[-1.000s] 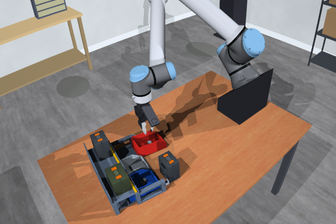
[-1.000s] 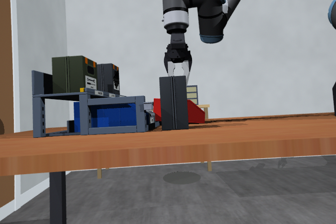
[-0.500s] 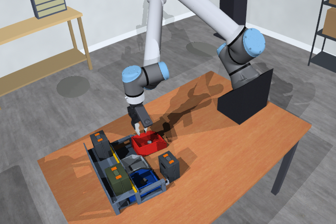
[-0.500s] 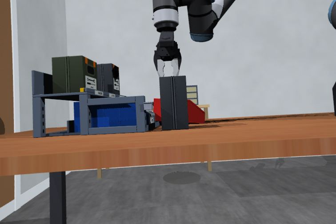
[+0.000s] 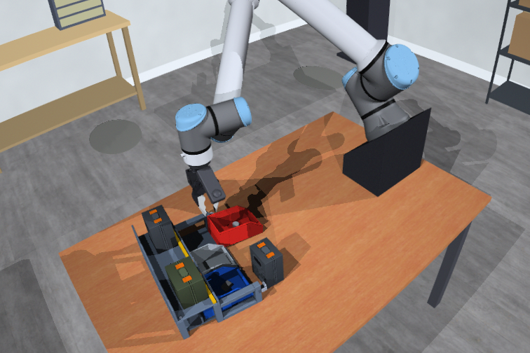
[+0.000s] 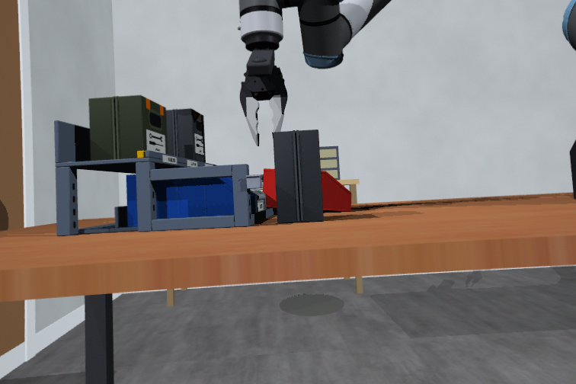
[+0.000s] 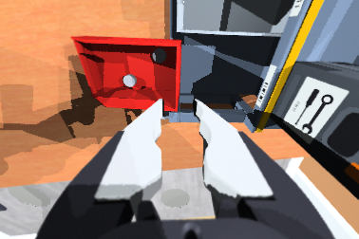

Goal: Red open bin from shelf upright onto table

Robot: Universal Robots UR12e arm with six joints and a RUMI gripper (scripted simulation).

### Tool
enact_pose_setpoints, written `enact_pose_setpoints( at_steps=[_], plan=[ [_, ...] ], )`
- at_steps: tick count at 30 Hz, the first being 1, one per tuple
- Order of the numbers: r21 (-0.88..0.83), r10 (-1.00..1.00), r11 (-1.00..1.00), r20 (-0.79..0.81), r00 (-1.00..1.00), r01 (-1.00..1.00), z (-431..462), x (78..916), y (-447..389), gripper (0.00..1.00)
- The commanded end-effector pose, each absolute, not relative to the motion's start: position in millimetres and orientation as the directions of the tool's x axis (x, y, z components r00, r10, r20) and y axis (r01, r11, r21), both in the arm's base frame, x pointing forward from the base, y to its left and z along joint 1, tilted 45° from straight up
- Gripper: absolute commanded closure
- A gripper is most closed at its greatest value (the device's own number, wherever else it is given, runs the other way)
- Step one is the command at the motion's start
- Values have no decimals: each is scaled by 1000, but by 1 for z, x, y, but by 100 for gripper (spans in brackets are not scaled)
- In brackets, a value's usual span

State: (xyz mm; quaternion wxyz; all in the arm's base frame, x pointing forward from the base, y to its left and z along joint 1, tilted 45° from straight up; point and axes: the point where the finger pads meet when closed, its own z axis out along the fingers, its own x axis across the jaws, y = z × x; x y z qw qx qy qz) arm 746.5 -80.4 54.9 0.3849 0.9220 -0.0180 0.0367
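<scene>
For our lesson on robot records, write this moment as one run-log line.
red bin: upright beside shelf rack | parts: inside | gripper: parted, nothing held, above rack's edge

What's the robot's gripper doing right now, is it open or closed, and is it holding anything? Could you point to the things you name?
Gripper (image 5: 209,211) (image 6: 268,138) (image 7: 179,101): partly open, holding nothing.

Olive case (image 5: 185,286) (image 6: 126,128) upright, near dark case (image 5: 159,230) (image 6: 184,135) (image 7: 304,102), also upright. Grey bin (image 5: 217,268) (image 7: 228,33) beside blue bin (image 5: 209,312) (image 6: 195,197). Black panel (image 5: 385,164) standing. Slatted cabinet (image 5: 78,6) (image 6: 329,162) on wooden side table (image 5: 64,41) (image 6: 350,181).
</scene>
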Motion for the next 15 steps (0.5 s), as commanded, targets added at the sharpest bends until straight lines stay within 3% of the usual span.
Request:
enact_pose_setpoints(
  at_steps=[1,15],
  plan=[
    [709,-5,-703,81,997,-62,56,751,-79,80],
    [709,-5,-703,82,997,-62,60,763,-78,80]
  ],
)
